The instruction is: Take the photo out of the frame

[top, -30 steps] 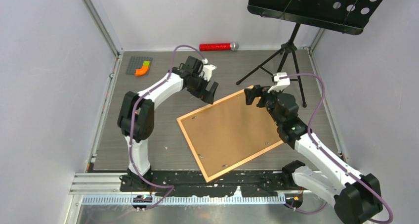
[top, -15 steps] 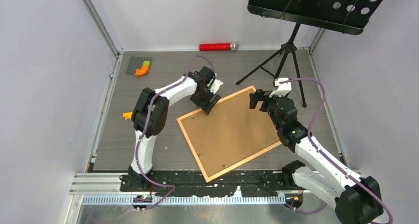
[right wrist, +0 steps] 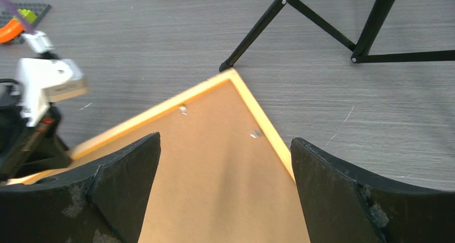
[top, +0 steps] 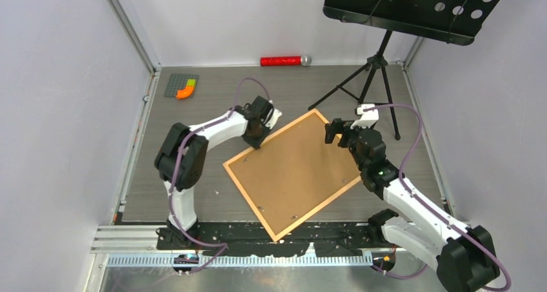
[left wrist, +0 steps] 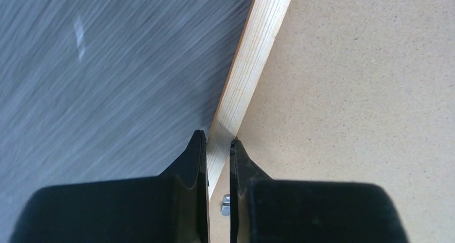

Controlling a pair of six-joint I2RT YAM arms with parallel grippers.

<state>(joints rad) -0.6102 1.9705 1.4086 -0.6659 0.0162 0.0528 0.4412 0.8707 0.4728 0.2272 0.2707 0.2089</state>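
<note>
The frame (top: 319,209), with its thin orange border, lies face down and skewed in the middle of the table. Its brown backing board (top: 293,169) faces up, so the photo is hidden. My left gripper (top: 253,139) is at the frame's far-left edge. In the left wrist view it (left wrist: 217,141) is shut on the pale wooden rail (left wrist: 257,44), beside a small metal tab (left wrist: 225,205). My right gripper (top: 335,132) hovers open over the frame's far corner (right wrist: 263,119), its wide-apart jaws (right wrist: 225,141) holding nothing.
A black music stand (top: 380,60) has tripod legs (right wrist: 257,28) just beyond the frame's far corner. A red cylinder (top: 281,60) lies at the back wall. A grey baseplate with an orange piece (top: 182,86) sits back left.
My left gripper came down from behind the frame onto its far-left edge and closed on the rail. The frame has slid and turned slightly to the left. The right gripper barely shifted.
</note>
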